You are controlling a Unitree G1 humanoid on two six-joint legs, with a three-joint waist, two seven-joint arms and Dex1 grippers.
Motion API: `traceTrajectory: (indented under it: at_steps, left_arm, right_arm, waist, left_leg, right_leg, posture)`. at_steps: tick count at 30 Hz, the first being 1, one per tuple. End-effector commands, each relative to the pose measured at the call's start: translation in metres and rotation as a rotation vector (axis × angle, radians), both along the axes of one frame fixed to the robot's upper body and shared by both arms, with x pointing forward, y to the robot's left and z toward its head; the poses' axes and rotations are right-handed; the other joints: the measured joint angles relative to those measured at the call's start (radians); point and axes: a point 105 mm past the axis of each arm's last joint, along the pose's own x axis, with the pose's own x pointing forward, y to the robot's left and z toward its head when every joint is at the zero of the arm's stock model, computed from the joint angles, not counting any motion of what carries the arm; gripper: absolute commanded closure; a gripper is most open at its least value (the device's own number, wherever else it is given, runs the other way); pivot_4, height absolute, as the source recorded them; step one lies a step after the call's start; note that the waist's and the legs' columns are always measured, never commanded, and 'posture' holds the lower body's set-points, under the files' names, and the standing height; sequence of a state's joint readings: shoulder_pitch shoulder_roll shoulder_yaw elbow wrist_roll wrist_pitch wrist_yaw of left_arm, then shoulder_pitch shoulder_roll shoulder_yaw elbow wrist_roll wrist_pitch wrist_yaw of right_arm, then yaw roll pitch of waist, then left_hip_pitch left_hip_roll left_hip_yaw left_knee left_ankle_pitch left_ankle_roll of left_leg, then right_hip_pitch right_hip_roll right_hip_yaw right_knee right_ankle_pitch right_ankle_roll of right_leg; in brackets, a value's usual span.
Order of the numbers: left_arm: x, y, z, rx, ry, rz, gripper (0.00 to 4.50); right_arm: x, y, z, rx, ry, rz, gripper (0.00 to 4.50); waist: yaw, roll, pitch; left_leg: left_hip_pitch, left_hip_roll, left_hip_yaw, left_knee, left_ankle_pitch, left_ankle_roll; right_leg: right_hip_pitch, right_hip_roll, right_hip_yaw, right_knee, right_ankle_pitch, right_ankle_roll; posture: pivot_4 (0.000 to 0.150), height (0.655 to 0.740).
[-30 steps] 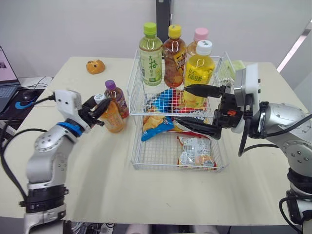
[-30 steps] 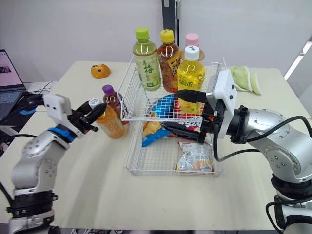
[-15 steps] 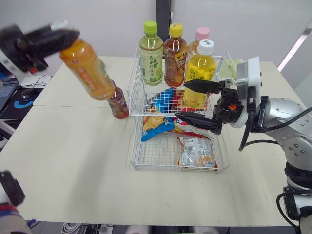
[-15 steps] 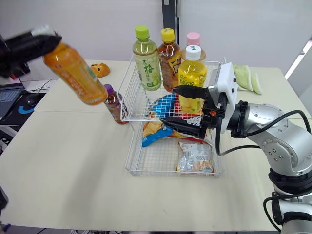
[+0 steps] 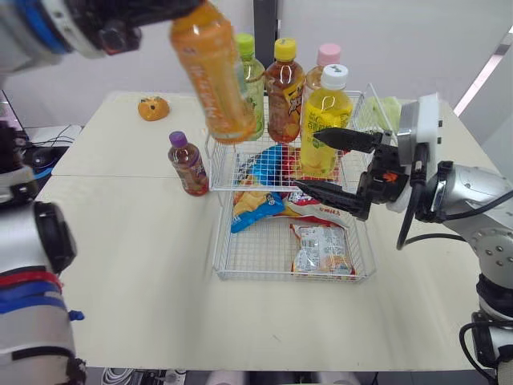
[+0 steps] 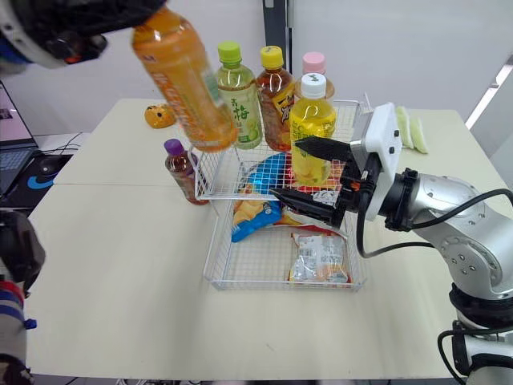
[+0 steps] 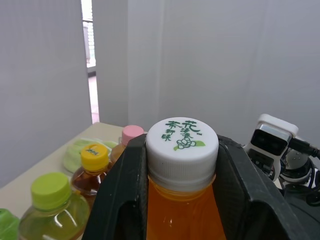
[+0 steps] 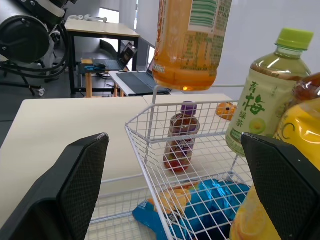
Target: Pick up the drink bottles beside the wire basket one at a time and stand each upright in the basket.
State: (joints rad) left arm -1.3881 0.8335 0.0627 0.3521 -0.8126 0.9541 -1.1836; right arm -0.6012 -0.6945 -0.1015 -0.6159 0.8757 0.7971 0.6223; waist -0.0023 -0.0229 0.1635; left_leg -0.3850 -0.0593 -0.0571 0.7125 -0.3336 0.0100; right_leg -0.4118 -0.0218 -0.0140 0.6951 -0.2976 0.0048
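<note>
The left pincer (image 7: 182,160) is pinching the orange drink bottle (image 5: 212,76) by its white cap, dangling it tilted in the air, apparently over the wire basket's (image 5: 284,277) back left corner. The right pincer (image 5: 309,160) is hovering spread wide above the snack packets (image 5: 321,249). A purple-capped bottle (image 5: 187,164) is standing on the counter (image 5: 136,265) just beside the basket.

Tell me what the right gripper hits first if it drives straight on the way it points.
Probably the left wall of the wire basket, with the purple-capped bottle standing just beyond it; depth is hard to judge.
</note>
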Motion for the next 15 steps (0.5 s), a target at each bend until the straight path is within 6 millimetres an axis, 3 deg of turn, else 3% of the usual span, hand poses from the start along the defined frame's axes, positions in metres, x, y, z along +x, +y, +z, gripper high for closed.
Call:
traceTrajectory:
  at_steps: [1, 7, 15]
  left_arm:
    - [-0.001, -0.014, 0.009, 0.016, -0.117, -0.033, 3.15]
    - [0.013, -0.035, -0.029, 0.112, -0.143, -0.090, 3.15]
    - [0.028, -0.050, -0.055, 0.136, -0.205, -0.070, 3.15]
  right_arm:
    - [-0.011, -0.002, 0.010, 0.010, -0.056, -0.024, 0.00]
    - [-0.013, -0.008, 0.008, 0.009, -0.051, -0.091, 0.00]
    - [-0.019, -0.005, 0.006, 0.010, -0.041, -0.096, 0.00]
  waist:
    - [0.000, 0.000, 0.000]
    - [-0.004, 0.000, 0.000]
    - [-0.002, 0.000, 0.000]
  left_leg:
    - [-0.001, 0.000, 0.000, 0.000, 0.000, 0.000]
    - [-0.003, 0.000, 0.001, 0.000, 0.000, 0.000]
    - [-0.011, 0.000, 0.001, 0.002, 0.001, -0.001]
  right_leg:
    - [0.000, 0.000, 0.000, 0.000, 0.000, 0.000]
    - [-0.003, 0.000, 0.001, 0.001, 0.000, 0.000]
    - [-0.010, 0.000, 0.001, 0.002, 0.000, 0.000]
  posture:
    - [0.150, 0.7400]
    - [0.150, 0.7400]
    - [0.150, 0.7400]
